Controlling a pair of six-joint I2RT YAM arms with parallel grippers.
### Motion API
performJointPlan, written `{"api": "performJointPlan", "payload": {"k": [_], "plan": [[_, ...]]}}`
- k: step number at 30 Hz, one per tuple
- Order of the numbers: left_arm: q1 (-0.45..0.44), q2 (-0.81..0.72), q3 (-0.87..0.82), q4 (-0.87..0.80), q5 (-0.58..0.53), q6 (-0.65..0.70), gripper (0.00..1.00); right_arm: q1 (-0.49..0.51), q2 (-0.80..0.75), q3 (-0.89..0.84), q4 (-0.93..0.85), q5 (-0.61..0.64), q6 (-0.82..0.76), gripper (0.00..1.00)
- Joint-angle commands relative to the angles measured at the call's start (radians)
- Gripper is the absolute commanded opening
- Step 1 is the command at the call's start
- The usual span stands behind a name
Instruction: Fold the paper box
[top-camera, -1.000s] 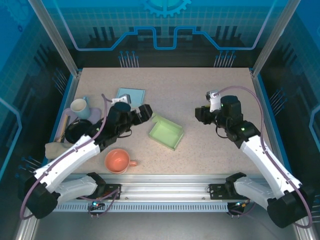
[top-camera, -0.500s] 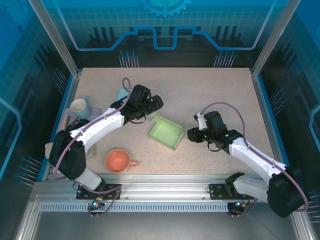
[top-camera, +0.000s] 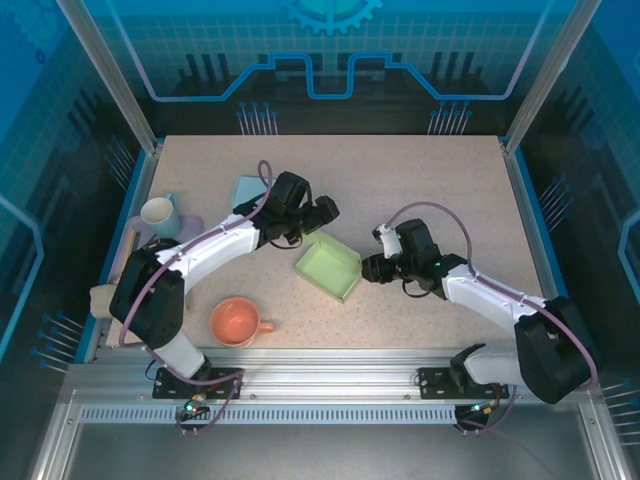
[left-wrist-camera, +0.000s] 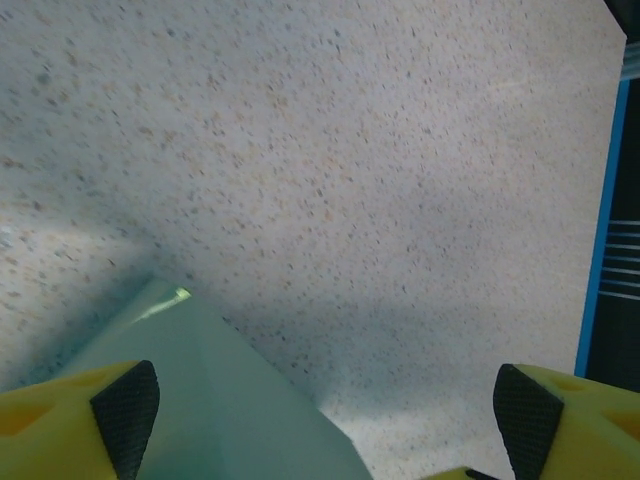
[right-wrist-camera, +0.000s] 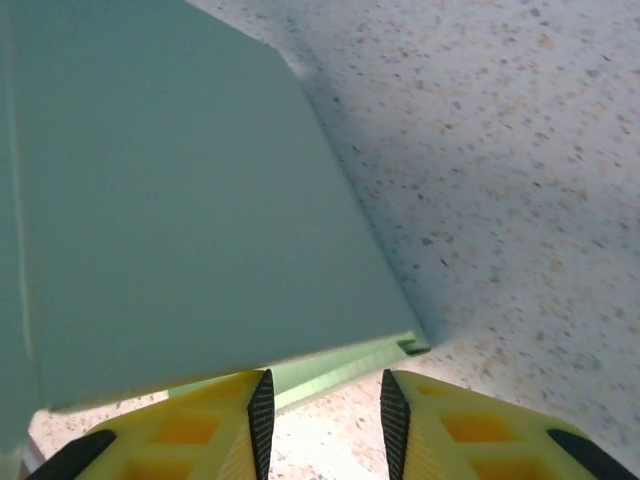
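One smooth pale-green rectangular paper box (top-camera: 329, 268), speckled desk (top-camera: 420, 180) (also orange mug (top-camera: 234, 322), white mug (top-camera: 158, 212)); left jaws wide apart, right jaws narrowly apart.

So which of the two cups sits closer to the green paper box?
The orange cup by the front edge; the pale mug stands farther from the green paper box, at the left edge.

One green paper box (top-camera: 330, 268) sits on the worktop (top-camera: 400, 170). Left of it are two cups, a white cup (top-camera: 158, 212) and an orange cup (top-camera: 235, 322).
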Motion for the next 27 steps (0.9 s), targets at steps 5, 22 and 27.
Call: {"api": "performJointPlan", "payload": {"k": [5, 22, 27], "plan": [[-0.054, 0.011, -0.044, 0.043, 0.069, -0.037, 0.87, 0.035, 0.002, 0.03, 0.079, -0.034, -0.019, 0.36], [-0.082, -0.001, -0.176, 0.016, -0.051, 0.006, 0.81, 0.055, -0.081, 0.002, -0.079, 0.174, 0.012, 0.39], [-0.082, -0.002, -0.191, 0.009, -0.052, 0.003, 0.81, 0.055, -0.123, -0.002, -0.128, 0.202, 0.041, 0.4]]}}
